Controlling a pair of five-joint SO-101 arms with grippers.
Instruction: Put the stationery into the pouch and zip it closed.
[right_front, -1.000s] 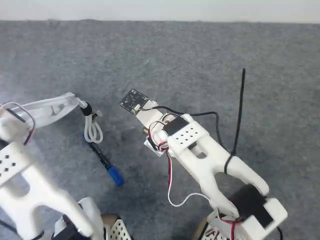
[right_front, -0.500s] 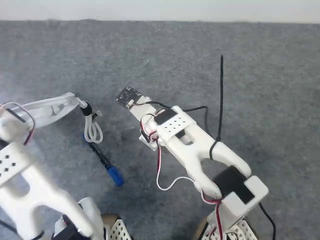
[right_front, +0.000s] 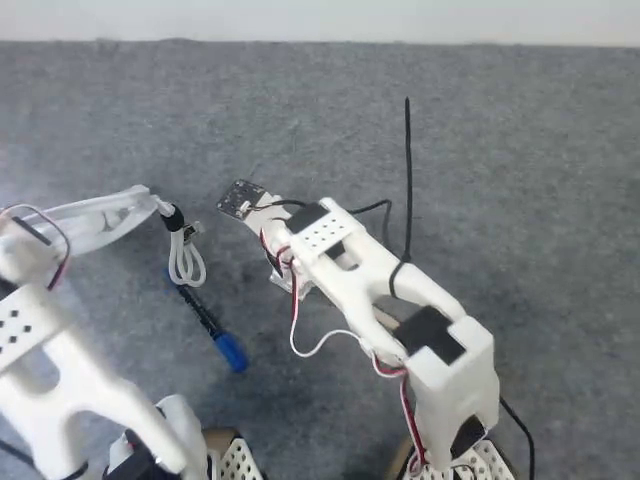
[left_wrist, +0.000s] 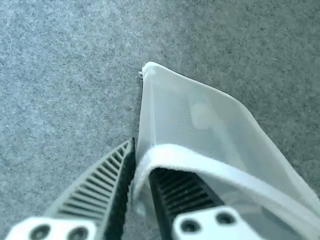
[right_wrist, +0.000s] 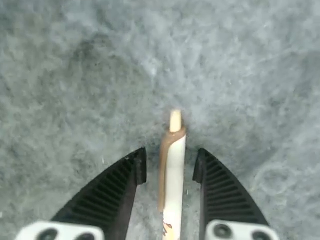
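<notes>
A translucent white pouch (right_front: 100, 220) hangs at the left of the table, and my left gripper (left_wrist: 142, 170) is shut on its white rim (left_wrist: 200, 160). Its white pull loop (right_front: 186, 262) dangles toward the carpet. A black pen with a blue cap (right_front: 212, 327) lies just below the loop. My right gripper (right_wrist: 170, 160) is open near the table's middle. A white and tan pen (right_wrist: 173, 165) runs lengthwise between its fingers, with a small gap on each side. In the high view the right arm's wrist (right_front: 320, 240) covers that pen.
Grey carpet (right_front: 500, 130) covers the whole table. A stiff black cable (right_front: 407, 170) sticks up from the right arm. Both arm bases (right_front: 230, 455) stand at the near edge.
The right arm has swung left, toward the pouch and the blue-capped pen. The left arm and the pouch have kept still.
</notes>
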